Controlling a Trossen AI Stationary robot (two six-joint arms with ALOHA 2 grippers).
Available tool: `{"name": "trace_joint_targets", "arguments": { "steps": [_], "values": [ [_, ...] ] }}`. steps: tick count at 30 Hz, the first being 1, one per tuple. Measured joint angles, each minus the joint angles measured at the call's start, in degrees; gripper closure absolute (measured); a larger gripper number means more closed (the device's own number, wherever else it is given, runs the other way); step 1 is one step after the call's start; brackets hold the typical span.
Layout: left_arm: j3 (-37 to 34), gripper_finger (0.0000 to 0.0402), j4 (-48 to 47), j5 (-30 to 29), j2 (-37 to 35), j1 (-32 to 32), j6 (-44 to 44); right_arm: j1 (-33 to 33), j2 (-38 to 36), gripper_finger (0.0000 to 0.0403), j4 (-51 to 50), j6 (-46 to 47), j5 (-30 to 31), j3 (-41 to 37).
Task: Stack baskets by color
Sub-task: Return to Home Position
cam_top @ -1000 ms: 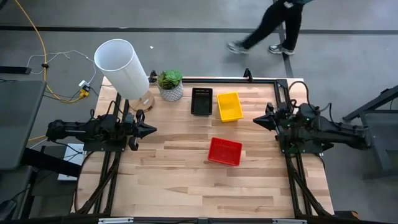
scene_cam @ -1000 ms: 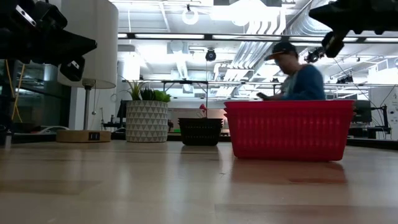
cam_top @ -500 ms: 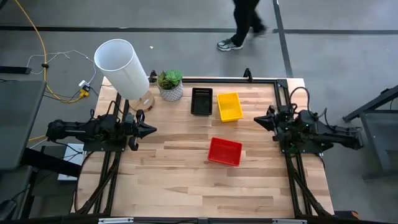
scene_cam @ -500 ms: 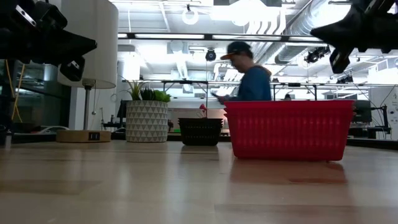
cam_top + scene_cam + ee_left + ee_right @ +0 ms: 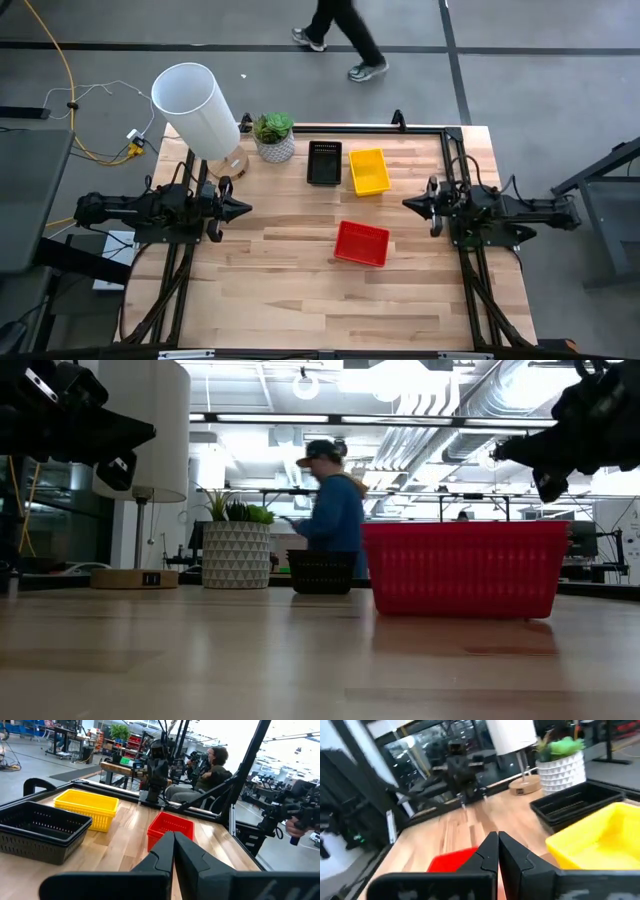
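Note:
A black basket (image 5: 324, 162) and a yellow basket (image 5: 368, 171) rest flat side by side on the wooden table near its far edge. A red basket (image 5: 361, 243) rests on the table's middle. My left gripper (image 5: 245, 209) is shut, empty, level above the table's left side, pointing right. My right gripper (image 5: 408, 203) is shut, empty, level above the table's right side, pointing left. The left wrist view shows the black basket (image 5: 40, 831), the yellow basket (image 5: 87, 808) and the red basket (image 5: 169, 827) ahead of my left gripper (image 5: 173, 836).
A big white cylinder (image 5: 194, 109) on a wooden base and a white pot with a green plant (image 5: 273, 137) stand at the table's far left. A person (image 5: 340, 30) walks on the floor beyond the far edge. Bare wood spreads toward the near edge.
My right gripper has sunk lower and swung a little toward the table's near edge, staying shut. In the low view it has come down at the picture's right. The person beyond the table has walked leftward. The baskets have not moved.

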Motion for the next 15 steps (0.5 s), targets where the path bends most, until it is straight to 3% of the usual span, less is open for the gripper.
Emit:
{"name": "trace_joint_targets", "arguments": {
  "steps": [5,15],
  "values": [
    [0.0,0.0401,0.03,-0.04,0.0,0.0,-0.02,0.02,0.11,0.0403,-0.85,-2.44,-3.54,0.02],
    [0.0,0.0401,0.01,-0.17,0.0,0.0,-0.02,0.02,0.35,0.0403,-0.98,-9.94,-3.66,0.02]
  ]
}}
